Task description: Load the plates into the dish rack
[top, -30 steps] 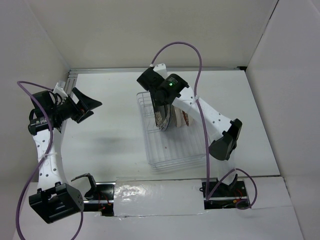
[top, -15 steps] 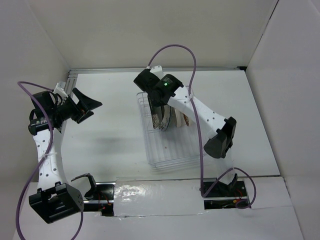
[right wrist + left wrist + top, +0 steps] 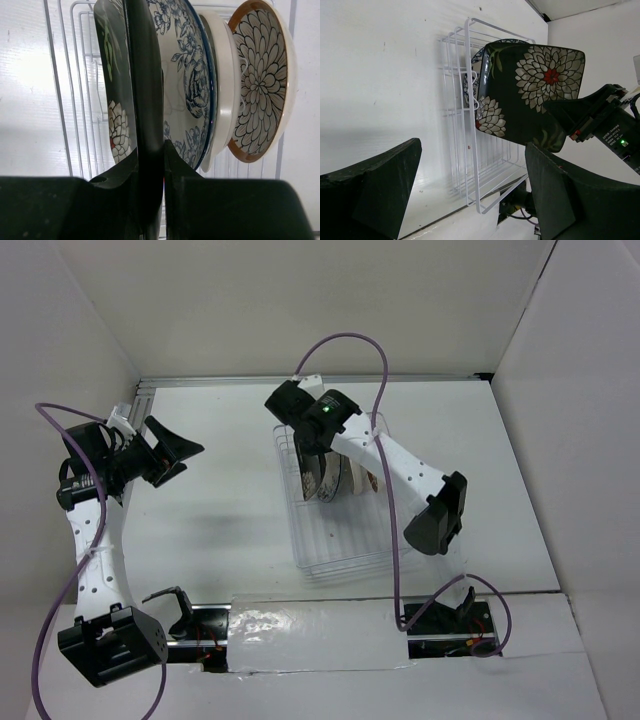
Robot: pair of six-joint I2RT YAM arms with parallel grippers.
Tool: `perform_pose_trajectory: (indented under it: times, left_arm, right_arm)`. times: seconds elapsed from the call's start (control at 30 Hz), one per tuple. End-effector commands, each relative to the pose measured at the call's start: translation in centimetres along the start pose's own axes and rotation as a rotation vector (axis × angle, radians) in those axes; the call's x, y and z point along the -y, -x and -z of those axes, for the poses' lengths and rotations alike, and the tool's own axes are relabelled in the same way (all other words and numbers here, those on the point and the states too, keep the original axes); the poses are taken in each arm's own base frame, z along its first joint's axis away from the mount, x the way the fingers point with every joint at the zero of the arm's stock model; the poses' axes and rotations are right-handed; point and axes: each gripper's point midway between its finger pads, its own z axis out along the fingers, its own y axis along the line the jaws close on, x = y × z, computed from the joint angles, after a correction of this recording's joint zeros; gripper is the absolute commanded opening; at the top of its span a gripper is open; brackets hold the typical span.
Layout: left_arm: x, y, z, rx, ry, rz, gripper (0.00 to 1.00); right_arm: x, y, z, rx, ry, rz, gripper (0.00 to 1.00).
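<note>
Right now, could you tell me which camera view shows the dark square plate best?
The left wrist view: the dark square plate faces that camera, so its floral pattern is plain. The right wrist view sees it edge-on, pinched in the right gripper. The top view shows only a sliver beneath the right arm.

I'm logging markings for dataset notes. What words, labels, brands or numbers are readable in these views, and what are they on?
Small white print on the right arm's wrist housing, beside a green light: too small and blurred to read.
Dark square plate, blue-white floral plate, cream plate, brown-rimmed plate: patterns only, no text.
Dish rack: no label visible.
</note>
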Motion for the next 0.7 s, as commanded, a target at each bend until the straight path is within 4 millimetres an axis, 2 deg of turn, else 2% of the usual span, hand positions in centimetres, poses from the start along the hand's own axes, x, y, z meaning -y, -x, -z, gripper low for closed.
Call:
perform_pose_trajectory:
  times: [0.0, 0.43, 0.47, 0.5, 0.53, 0.67]
  left_arm:
    - [-0.1, 0.2, 0.0, 0.007, -0.002, -0.033, 0.97]
    - [-0.4, 0.1, -0.2, 0.002, 0.007, -0.029, 0.97]
    - [-0.4, 0.2, -0.2, 0.006, 0.01, -0.03, 0.97]
    - [-0.4, 0.1, -0.1, 0.006, 0.01, -0.031, 0.97]
    - [-0.4, 0.1, -0.2, 0.004, 0.008, -0.032, 0.97]
    - [-0.1, 0.2, -0.2, 0.001, -0.003, -0.031, 0.97]
  right_arm:
    - [-0.5, 2.3, 0.1, 0.082, 0.01, -0.078, 0.0]
    - [-3.2, -0.1, -2.6, 0.014, 0.036, -0.038, 0.0]
    - [-3.3, -0.2, -2.7, 0.013, 0.037, -0.038, 0.04]
    - [-3.4, 0.0, -2.6, 0.016, 0.046, -0.04, 0.14]
    - [-3.4, 0.1, -2.5, 0.021, 0.051, -0.041, 0.37]
    - [-2.8, 1.5, -0.9, 0.07, 0.069, -0.055, 0.48]
